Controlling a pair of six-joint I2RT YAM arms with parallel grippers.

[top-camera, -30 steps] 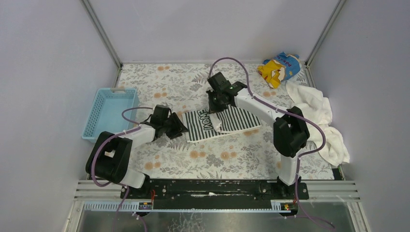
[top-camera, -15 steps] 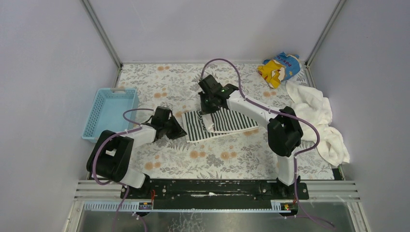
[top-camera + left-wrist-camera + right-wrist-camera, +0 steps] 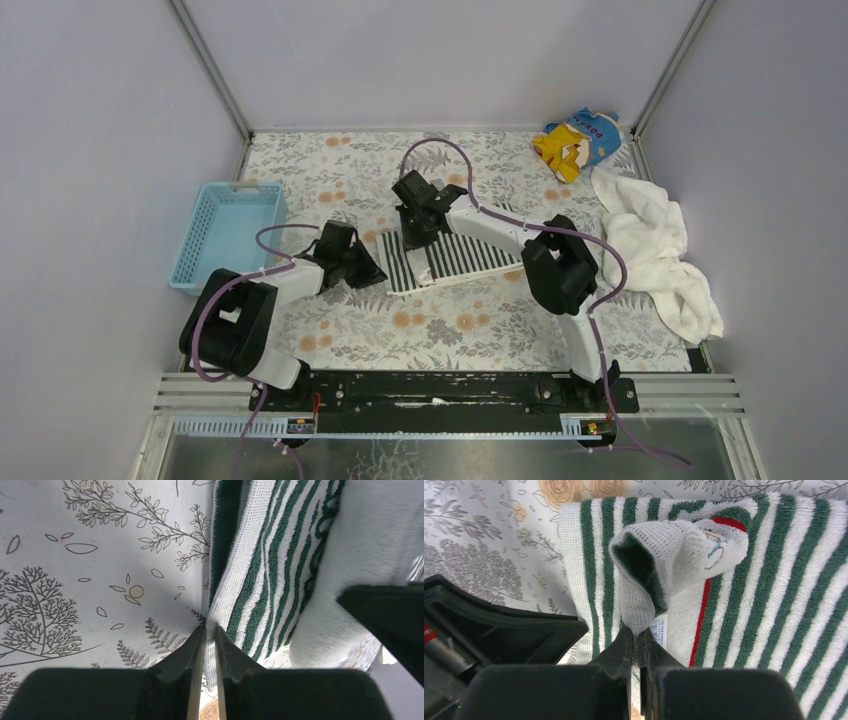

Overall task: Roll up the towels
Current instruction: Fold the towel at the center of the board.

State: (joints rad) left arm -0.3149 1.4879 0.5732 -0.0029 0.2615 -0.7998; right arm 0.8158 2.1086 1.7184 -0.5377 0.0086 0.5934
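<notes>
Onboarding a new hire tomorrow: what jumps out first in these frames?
At the centre, the left hand pinches the left edge of the small dark-striped terry towel, while the right hand holds a corner folded up over it. A big rumpled white terry towel lies untouched at the right edge.

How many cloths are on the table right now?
3. The striped towel lies in the middle, the white towel is bunched along the right edge, and the yellow-and-blue cloth sits in the far right corner. No others seem hidden.

The striped towel [image 3: 452, 260] lies partly folded at centre; the white terry towel [image 3: 655, 245] sits crumpled far right.
</notes>
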